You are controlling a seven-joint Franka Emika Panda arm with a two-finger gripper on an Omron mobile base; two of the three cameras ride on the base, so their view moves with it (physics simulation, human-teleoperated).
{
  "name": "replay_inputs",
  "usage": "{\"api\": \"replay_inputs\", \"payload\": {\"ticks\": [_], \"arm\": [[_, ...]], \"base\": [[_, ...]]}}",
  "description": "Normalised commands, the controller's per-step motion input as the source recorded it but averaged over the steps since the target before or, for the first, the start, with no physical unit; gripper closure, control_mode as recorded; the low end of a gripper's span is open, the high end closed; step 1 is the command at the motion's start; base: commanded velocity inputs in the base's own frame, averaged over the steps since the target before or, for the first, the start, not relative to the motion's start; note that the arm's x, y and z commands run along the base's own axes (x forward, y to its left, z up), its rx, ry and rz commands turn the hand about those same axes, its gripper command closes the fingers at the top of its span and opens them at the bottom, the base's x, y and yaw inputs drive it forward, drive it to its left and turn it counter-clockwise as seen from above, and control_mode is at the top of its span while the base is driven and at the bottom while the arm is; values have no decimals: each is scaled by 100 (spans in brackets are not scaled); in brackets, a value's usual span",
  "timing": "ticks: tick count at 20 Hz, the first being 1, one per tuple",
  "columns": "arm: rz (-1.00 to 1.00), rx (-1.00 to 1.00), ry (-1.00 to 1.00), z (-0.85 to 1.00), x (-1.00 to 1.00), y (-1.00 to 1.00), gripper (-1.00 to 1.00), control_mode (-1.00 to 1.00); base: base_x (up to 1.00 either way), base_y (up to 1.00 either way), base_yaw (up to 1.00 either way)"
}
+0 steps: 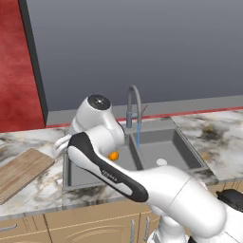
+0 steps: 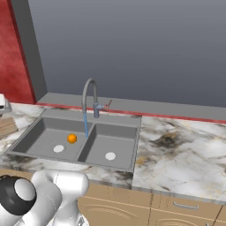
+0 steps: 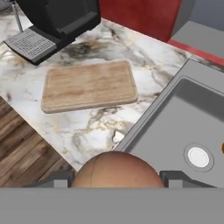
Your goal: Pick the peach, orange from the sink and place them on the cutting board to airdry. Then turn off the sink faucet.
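- Two dark fingers [image 3: 59, 179] show at the bottom of the hand view, one on each side of a small round dull reddish-tan peach [image 3: 116, 170]; they are closed on it and hold it.
- The held peach hangs above the edge where the marbled white-and-grey stone table [image 3: 87, 127] meets the left rim of the grey metal double-basin sink [image 3: 175, 122].
- The flat rectangular light-brown wooden cutting board [image 3: 89, 85] lies bare on the table, well apart from the peach and beside the sink's left side.
- A small smooth bright orange ball, the orange [image 2: 72, 138], rests on the floor of the left basin, near that basin's round white drain [image 2: 58, 148] but not on it.
- The tall thin grey metal gooseneck faucet [image 2: 89, 95] stands behind the divider between the basins, and a thin blue stream of water [image 2: 85, 124] falls from its spout toward the divider.
- In the left base view the white arm [image 1: 142, 185] reaches from the lower right across the front of the sink toward its left end, covering part of the left basin.
- A black appliance with a grey grille tray [image 3: 52, 22] stands on the table beyond the board.
- A red wall panel [image 1: 16, 66] rises behind the table to the left, next to the grey back wall [image 1: 142, 47].
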Motion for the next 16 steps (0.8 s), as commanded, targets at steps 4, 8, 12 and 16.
{"api": "replay_inputs", "payload": {"ticks": [4,8,12,16], "arm": [[-5,-13,0,0,7,58,100,-100],[-3,-11,2,0,21,58,100,-100],[0,-9,0,-7,20,49,100,-100],[1,-5,0,-28,24,38,100,-100]], "base": [[0,0,0],[0,0,0],[0,0,0],[0,0,0]]}}
